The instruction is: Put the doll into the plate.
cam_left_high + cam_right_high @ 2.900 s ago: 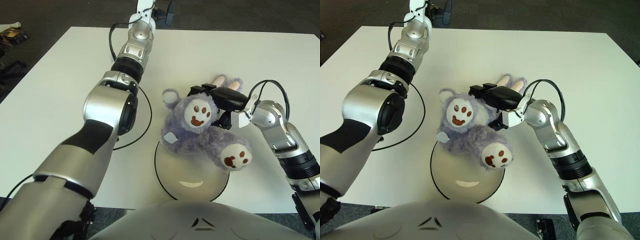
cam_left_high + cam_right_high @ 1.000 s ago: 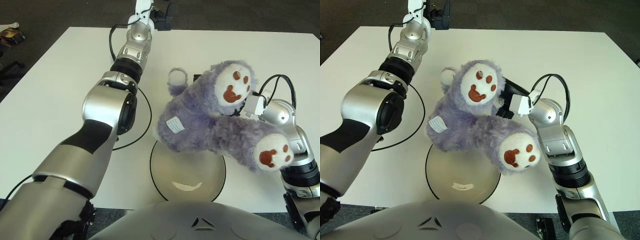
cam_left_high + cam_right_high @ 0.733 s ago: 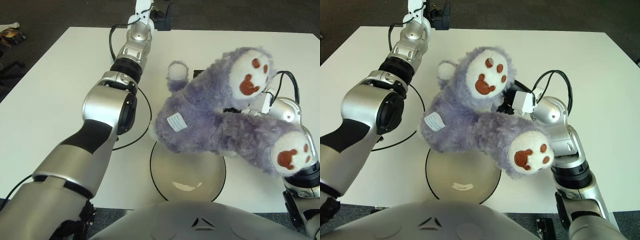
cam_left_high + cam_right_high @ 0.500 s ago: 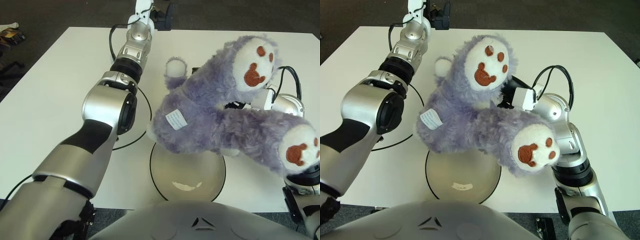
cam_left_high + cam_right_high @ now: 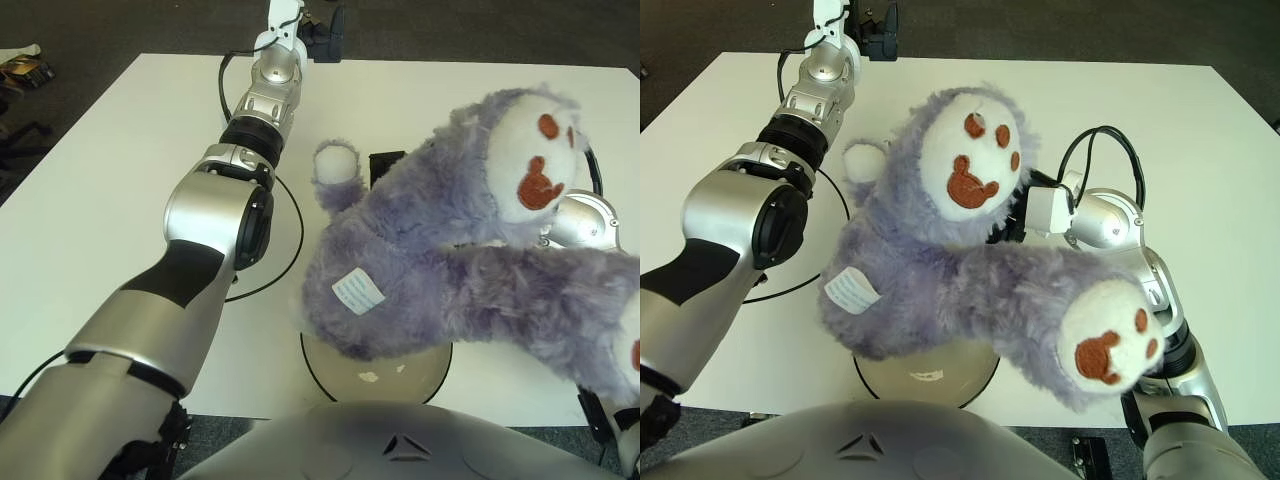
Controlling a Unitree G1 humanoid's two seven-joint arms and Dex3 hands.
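A big purple plush doll (image 5: 430, 260) with white paws hangs in the air, feet toward me, above the round beige plate (image 5: 318, 372) at the table's near edge. The doll hides most of the plate; only its near rim and a strip of its inside show. My right hand (image 5: 1040, 215) is behind the doll's legs and shut on the doll, with most of its fingers buried in the fur. My left hand (image 5: 325, 25) shows at the far edge of the table, well away from the doll and the plate.
The white table (image 5: 100, 180) spreads out to the left and far right. A thin black cable loop (image 5: 296, 240) lies on it beside my left forearm, just left of the plate. Dark floor surrounds the table.
The right hand has lifted the doll off the table and brought it up toward my head, so it now looms larger and covers more of the plate. The left arm has not moved.
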